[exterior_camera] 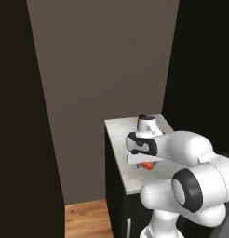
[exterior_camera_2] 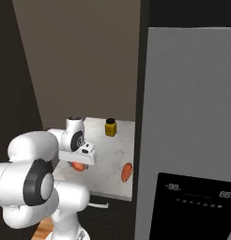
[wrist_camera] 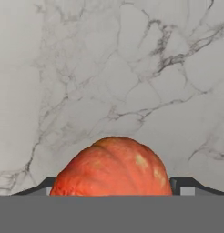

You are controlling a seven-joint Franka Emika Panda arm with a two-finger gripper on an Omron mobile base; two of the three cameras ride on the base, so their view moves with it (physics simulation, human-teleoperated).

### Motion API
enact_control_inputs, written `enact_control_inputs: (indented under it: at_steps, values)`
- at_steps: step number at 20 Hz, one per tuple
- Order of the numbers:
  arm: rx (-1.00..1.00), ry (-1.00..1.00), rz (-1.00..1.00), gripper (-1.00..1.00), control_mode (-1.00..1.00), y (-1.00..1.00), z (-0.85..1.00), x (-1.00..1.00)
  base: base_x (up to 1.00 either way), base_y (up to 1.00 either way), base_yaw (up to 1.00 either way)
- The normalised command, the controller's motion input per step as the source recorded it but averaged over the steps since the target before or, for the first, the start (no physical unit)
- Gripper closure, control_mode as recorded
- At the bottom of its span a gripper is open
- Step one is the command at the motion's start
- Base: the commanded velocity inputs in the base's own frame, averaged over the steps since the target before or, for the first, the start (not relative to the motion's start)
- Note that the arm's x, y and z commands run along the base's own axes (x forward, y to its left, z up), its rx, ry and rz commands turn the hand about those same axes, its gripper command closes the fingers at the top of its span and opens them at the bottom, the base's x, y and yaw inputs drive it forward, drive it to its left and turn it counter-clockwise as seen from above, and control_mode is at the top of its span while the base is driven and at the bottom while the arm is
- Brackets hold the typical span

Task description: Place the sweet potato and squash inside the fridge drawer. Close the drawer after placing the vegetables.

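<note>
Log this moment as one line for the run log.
phase: grasping first vegetable | claw: straddling orange squash on marble counter | sweet potato: lying near counter edge | fridge: door closed

On counter [exterior_camera_2: 108, 154]: squash [wrist_camera: 113, 167] near front-left, under hand, betw. the two fingertips [wrist_camera: 182, 185]. Sweet potato [exterior_camera_2: 127, 172] to its right, apart, near counter's front-right edge by fridge [exterior_camera_2: 188, 117]. Jar [exterior_camera_2: 110, 127] at back of counter, behind sweet potato. Fridge right of counter.

Orange squash [wrist_camera: 112, 167] – marble counter [wrist_camera: 109, 68]
</note>
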Motion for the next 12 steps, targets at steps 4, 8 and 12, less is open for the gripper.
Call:
enact_control_inputs:
  at_steps: [4, 8, 12]
  values:
    - [0.06, -0.07, 0.0, 1.0, -1.0, 0.0, 0.74, 0.0, 0.0, 0.0, 0.0]
    - [0.07, -0.1, 0.0, 1.0, -1.0, 0.0, 0.93, -0.08, 0.0, 0.0, 0.0]
    - [0.05, -0.12, 0.0, 1.0, -1.0, 0.01, 0.89, -0.28, 0.0, 0.0, 0.0]
